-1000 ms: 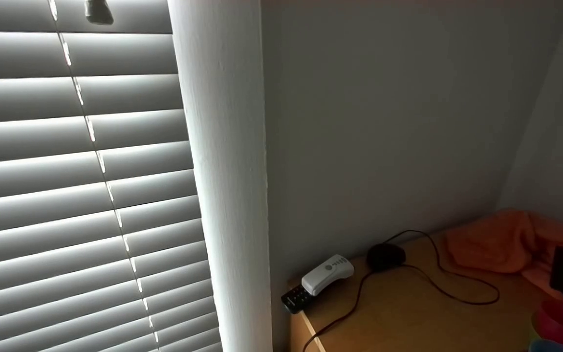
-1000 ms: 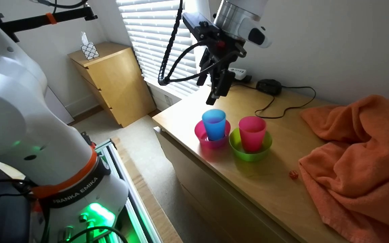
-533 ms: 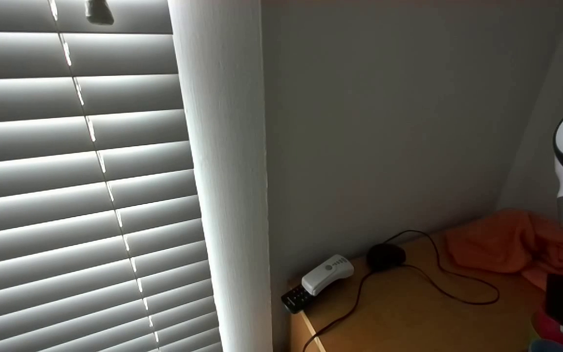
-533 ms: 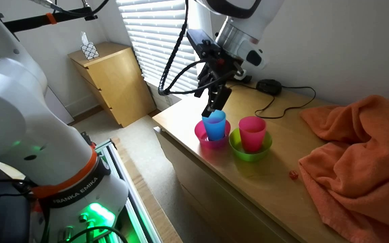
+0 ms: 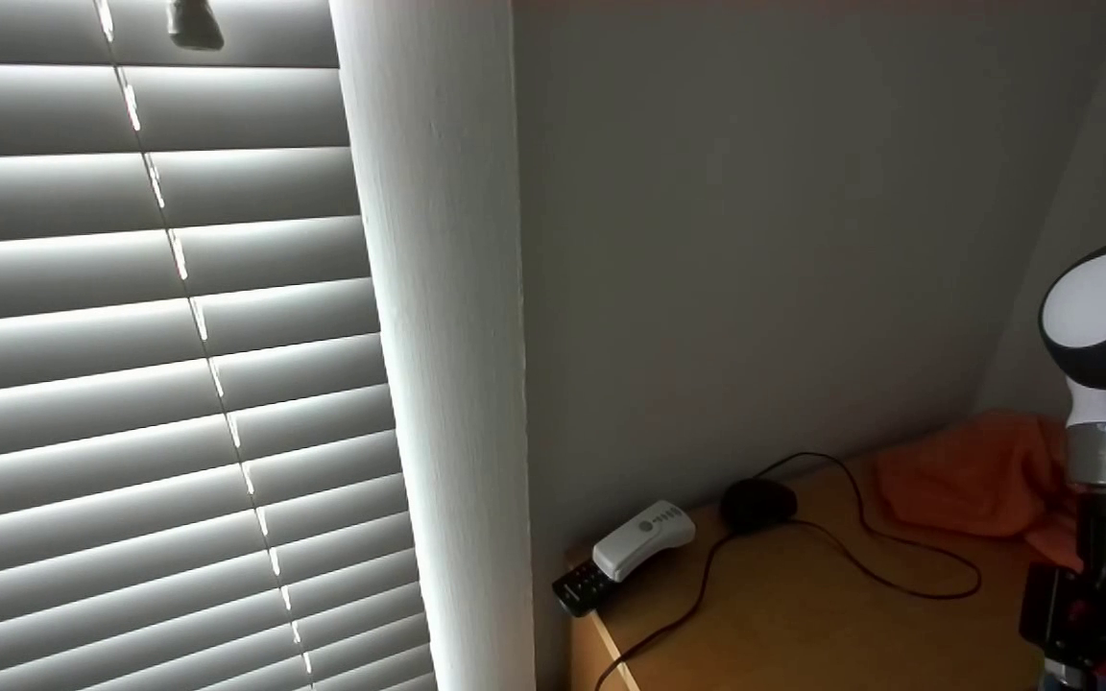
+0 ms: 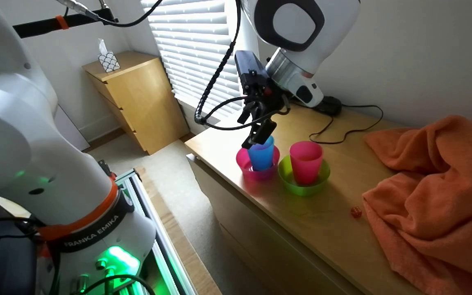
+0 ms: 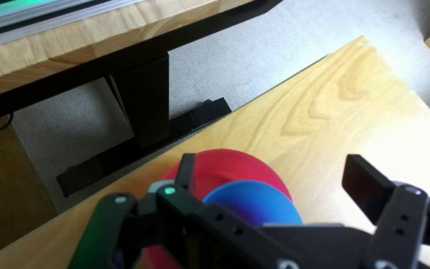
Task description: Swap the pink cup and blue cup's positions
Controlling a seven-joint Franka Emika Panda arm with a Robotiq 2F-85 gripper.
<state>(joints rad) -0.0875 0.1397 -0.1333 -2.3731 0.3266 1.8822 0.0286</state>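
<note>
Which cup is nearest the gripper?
The blue tapered cup in the pink round bowl, under the black gripper; the pink tapered cup in the green round bowl is farther off.

my end effector (image 7: 274, 174) looks matt, of metal or hard plastic, i cannot tell which; toward one o'clock from it in an exterior view, the wrist collar (image 6: 285, 67) is shiny metal. the blue cup (image 6: 262, 157) and pink cup (image 6: 306, 164) look like smooth, faintly translucent plastic, as do the glossy pink bowl (image 6: 256, 175) and green bowl (image 6: 301, 190). the bench (image 6: 326, 233) is smooth, grained wood with a sheen; toward three o'clock lies rough, matt orange cloth (image 6: 445, 205).
</note>
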